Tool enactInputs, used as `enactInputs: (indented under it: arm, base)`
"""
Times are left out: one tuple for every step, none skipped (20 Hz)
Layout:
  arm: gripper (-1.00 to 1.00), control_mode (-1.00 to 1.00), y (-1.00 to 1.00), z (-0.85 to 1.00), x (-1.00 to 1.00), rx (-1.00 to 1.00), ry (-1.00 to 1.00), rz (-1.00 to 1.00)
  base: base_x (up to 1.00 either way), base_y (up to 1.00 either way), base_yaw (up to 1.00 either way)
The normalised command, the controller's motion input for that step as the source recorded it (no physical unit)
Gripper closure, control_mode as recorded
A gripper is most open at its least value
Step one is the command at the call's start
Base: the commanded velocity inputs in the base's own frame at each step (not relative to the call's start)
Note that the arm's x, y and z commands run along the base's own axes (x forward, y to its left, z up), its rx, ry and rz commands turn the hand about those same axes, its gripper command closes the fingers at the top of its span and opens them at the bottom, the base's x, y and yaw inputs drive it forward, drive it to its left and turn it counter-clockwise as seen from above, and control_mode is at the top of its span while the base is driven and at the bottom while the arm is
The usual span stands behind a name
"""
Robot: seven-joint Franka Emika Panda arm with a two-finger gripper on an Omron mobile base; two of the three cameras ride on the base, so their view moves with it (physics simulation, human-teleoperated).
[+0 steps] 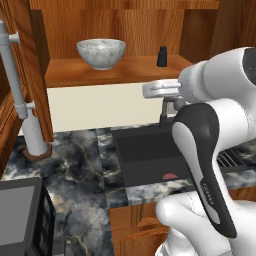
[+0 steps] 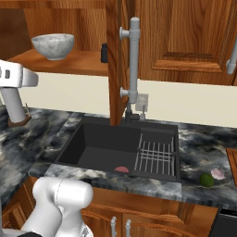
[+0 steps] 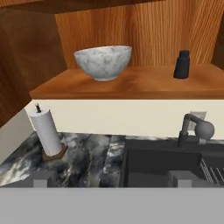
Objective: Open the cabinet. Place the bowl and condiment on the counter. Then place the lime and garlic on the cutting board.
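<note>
The cabinet (image 1: 125,25) stands open, its left door (image 1: 10,45) swung out and its right door (image 2: 115,60) edge-on with a grey bar handle. On its shelf sit the pale grey bowl (image 1: 101,52) (image 2: 53,45) (image 3: 103,62) at the left and the small black condiment (image 1: 162,56) (image 3: 181,64) at the right. My gripper (image 3: 111,179) (image 1: 150,90) is open and holds nothing. It hangs in front of the shelf, a little below it, apart from both. The lime (image 2: 207,180) and garlic (image 2: 217,173) lie on the counter (image 2: 199,139) right of the sink, near the cutting board (image 2: 233,159).
A dark sink (image 2: 111,148) with a wire rack (image 2: 156,157) and a faucet (image 3: 192,127) lies below the shelf. A white paper-towel roll (image 1: 35,134) (image 3: 47,131) stands on the counter at the left. A dark appliance (image 1: 20,220) sits at the near left.
</note>
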Motion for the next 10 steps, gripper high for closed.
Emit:
enactInputs:
  arm:
    - [-1.00, -1.00, -0.31, 0.00, 0.00, -0.16, -0.11, -0.07]
    - [-1.00, -1.00, -0.33, 0.00, 0.01, -0.15, -0.10, -0.07]
    - [-1.00, -1.00, -0.29, 0.00, 0.02, -0.15, -0.09, -0.08]
    - [-1.00, -1.00, -0.29, 0.00, 0.03, -0.14, -0.09, -0.09]
    - [-1.00, -1.00, -0.29, 0.00, 0.08, -0.13, -0.08, -0.09]
    - [-1.00, -1.00, -0.29, 0.00, 0.06, -0.12, -0.08, -0.11]
    - [-1.00, -1.00, -0.27, 0.00, 0.09, -0.11, -0.07, -0.10]
    - [-1.00, -1.00, -0.32, 0.00, 0.11, -0.10, -0.05, -0.11]
    - [-1.00, -1.00, -0.31, 0.00, 0.12, -0.08, -0.05, -0.11]
    - [-1.00, -1.00, -0.29, 0.01, 0.11, -0.05, -0.04, -0.12]
  base:
    - [0.00, 0.00, 0.00]
    - [0.00, 0.00, 0.00]
    - [0.00, 0.00, 0.00]
    - [0.00, 0.00, 0.00]
    - [0.00, 0.00, 0.00]
    - [0.00, 0.00, 0.00]
    - [0.00, 0.00, 0.00]
    - [0.00, 0.00, 0.00]
    - [0.00, 0.00, 0.00]
    - [0.00, 0.00, 0.00]
